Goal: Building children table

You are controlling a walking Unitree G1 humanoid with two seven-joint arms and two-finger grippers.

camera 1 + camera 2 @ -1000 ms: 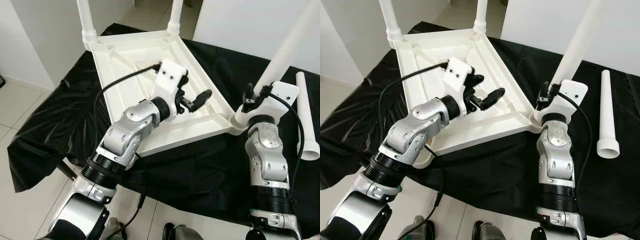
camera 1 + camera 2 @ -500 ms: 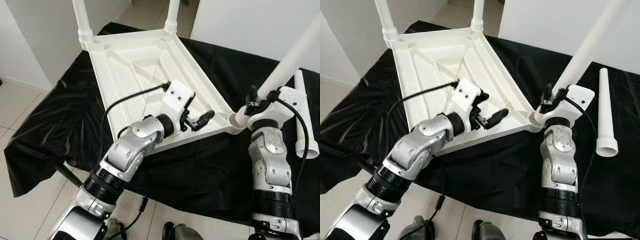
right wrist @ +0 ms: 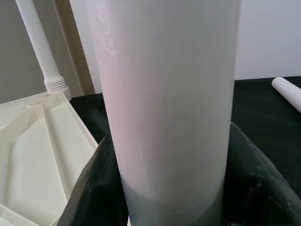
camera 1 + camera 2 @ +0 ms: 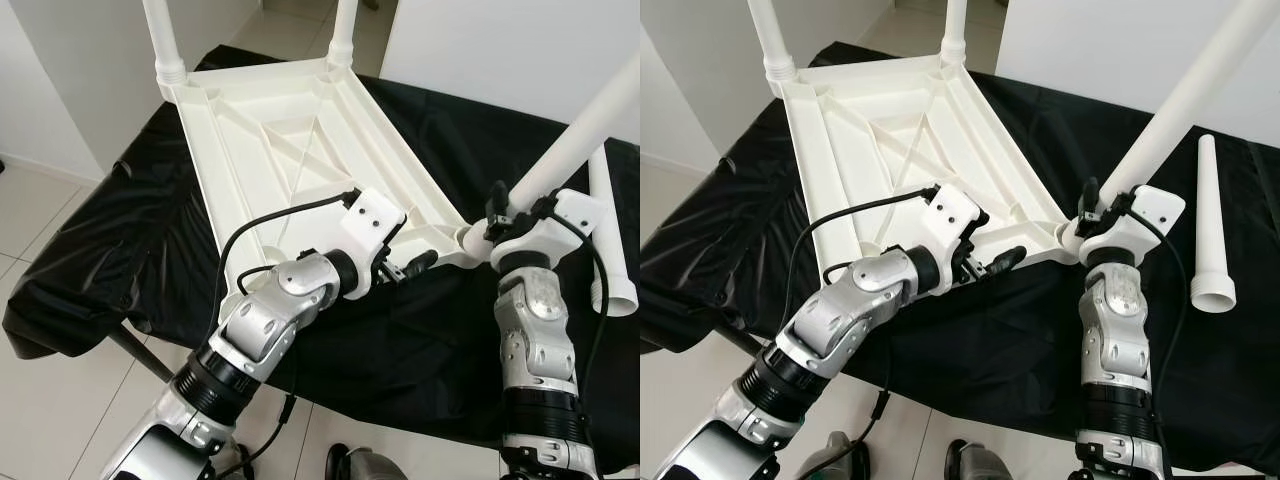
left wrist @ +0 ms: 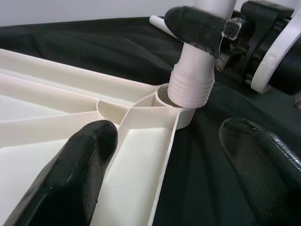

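Right gripper [image 4: 1092, 205] fingers clench the table leg [image 4: 1185, 105] at the tabletop [image 4: 870, 130] corner; left gripper [image 4: 992, 262] fingers released

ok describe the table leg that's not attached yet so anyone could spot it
Start at the black cloth under the upturned white tabletop. Off the tabletop's right side, past the right claw, a white leg lies flat. Two other legs stand upright in corner sockets; this one lies loose.

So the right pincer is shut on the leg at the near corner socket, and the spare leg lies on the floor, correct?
Not quite. The right pincer is shut on the leg, but the spare leg lies on the black cloth, as the right eye view shows.
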